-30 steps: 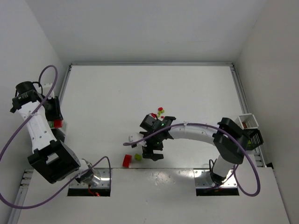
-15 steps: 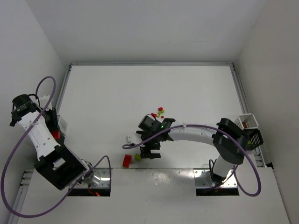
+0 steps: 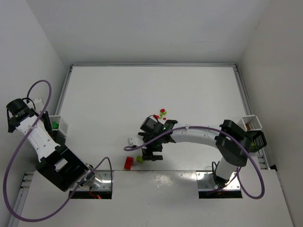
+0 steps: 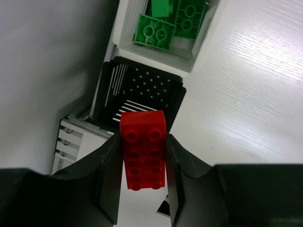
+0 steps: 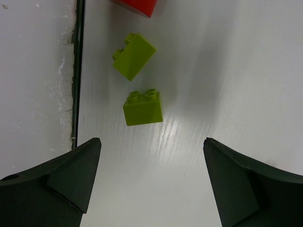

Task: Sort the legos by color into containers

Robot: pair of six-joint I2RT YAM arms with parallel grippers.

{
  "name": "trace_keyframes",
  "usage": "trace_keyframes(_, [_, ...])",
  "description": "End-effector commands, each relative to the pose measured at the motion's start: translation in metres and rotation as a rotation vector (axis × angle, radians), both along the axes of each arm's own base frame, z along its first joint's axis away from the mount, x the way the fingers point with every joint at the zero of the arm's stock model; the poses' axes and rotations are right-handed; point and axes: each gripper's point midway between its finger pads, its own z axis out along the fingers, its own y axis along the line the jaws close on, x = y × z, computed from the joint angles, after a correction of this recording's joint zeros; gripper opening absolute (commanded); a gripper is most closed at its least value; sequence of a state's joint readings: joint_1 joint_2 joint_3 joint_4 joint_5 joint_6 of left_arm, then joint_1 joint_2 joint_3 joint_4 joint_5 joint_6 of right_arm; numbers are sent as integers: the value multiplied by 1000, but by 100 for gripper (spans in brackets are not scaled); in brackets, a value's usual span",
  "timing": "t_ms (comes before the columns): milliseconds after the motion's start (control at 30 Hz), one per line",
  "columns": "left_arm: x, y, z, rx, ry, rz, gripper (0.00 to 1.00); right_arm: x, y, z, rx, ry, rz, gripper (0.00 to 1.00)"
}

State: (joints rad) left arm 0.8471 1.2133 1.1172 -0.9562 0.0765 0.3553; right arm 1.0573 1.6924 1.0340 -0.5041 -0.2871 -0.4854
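2 lime legos (image 5: 142, 109) lie just beyond the right gripper (image 5: 151, 146), jaws spread.

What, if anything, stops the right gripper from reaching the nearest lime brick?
Probably nothing, so yes. The right gripper is open and close to the lime brick, with nothing lying between them. The other lime brick lies apart, beyond it.

red lego (image 5: 137, 5) cut by top edge | white bin (image 4: 128, 19) (holding green legos (image 4: 154, 32)) cropped
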Motion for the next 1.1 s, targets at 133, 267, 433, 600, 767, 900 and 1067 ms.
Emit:
trace_keyframes(133, [10,26,4,83,-42,53,1,5,11,13,41,-34,9,89])
trace_keyframes(267, [13,29,-5,60,-29,62,2,5,11,13,41,-34,9,89])
trace_keyframes(433, [14,29,-15,51,-27,70,9,4,9,12,33,-29,9,89])
trace_keyframes(600, [20,32,-15,56,-61,81,10,5,11,12,33,-29,9,89])
trace_keyframes(767, [24,33,-17,77,-108,94,10,4,9,11,24,-20,1,89])
trace_keyframes(900, [23,31,-9,124,-161,102,11,4,9,10,15,-15,1,89])
trace_keyframes(1067, [22,29,-12,120,-175,119,17,4,9,10,15,-15,1,89])
